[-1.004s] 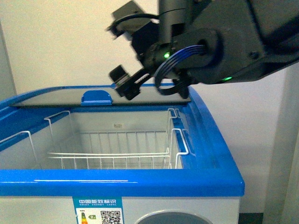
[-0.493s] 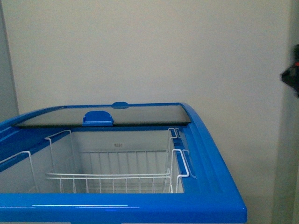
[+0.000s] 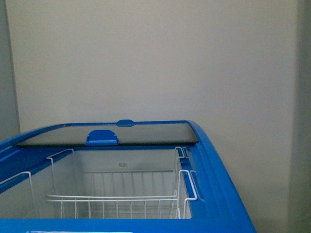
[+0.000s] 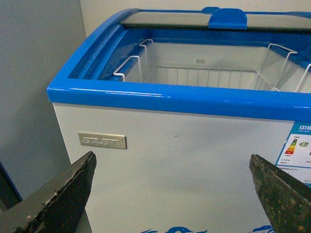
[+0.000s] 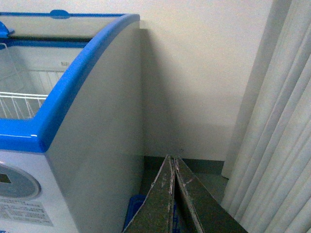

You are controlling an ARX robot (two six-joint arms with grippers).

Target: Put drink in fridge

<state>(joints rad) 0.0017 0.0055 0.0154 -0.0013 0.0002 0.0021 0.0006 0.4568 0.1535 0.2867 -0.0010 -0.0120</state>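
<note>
The fridge [image 3: 221, 179] is a white chest cooler with a blue top rim. Its glass lid [image 3: 112, 132] is slid to the back, so the front half stands open over a white wire basket [image 3: 116, 199]. The drink is out of view in every frame. In the left wrist view my left gripper [image 4: 172, 160] is open and empty, held in front of the fridge's white front wall [image 4: 184, 160], below the rim. In the right wrist view my right gripper [image 5: 174, 162] is shut and empty, beside the fridge's right side wall [image 5: 97, 145]. Neither arm shows in the front view.
A pale wall [image 3: 155, 58] stands behind the fridge. White curtains [image 5: 277, 145] hang to the right of it. A blue plastic crate [image 5: 133, 211] sits on the floor under my right gripper. A grey cabinet side [image 4: 34, 73] stands left of the fridge.
The right arm, which filled the upper right of the front view one second ago, has left that view. The front camera now looks higher, showing less of the fridge's front.
</note>
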